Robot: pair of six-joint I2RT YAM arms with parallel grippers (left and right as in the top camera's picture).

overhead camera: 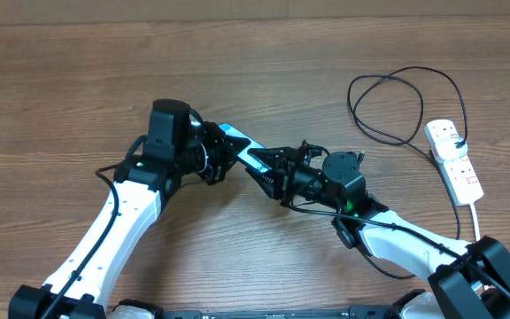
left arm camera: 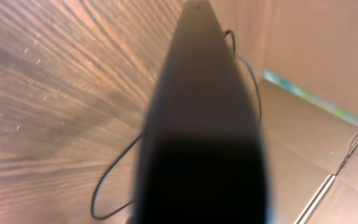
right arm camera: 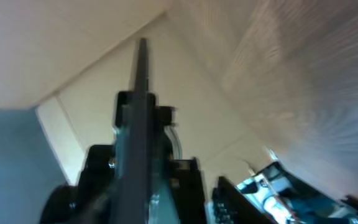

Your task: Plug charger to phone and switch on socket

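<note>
- The phone (overhead camera: 239,143) is up off the desk (overhead camera: 78,80), in the middle, btwn the two arms. Its blue screen shows in the top cam.
- L fingers (overhead camera: 220,153) are closed on one end of the phone & hold it.
- L wrist cam: the phone (left arm camera: 197,124) is a big dark blur, seen edge-on, right up the middle. The fingers can't be seen there.
- R fingers (overhead camera: 277,173) are right at the other end of the phone. Can't tell if they grip it; they are part open.
- R wrist cam: the phone (right arm camera: 140,112) is a thin line, edge-on, w/ black parts of the other arm at its far end.
- The charger (overhead camera: 352,106) lies in a big loop on the desk, far R side, well apart from the phone. One end runs to the socket (overhead camera: 454,158). Can't see its small tip.
- The socket lies flat near the R edge, w/ its white cord going toward the R arm's base.
</note>
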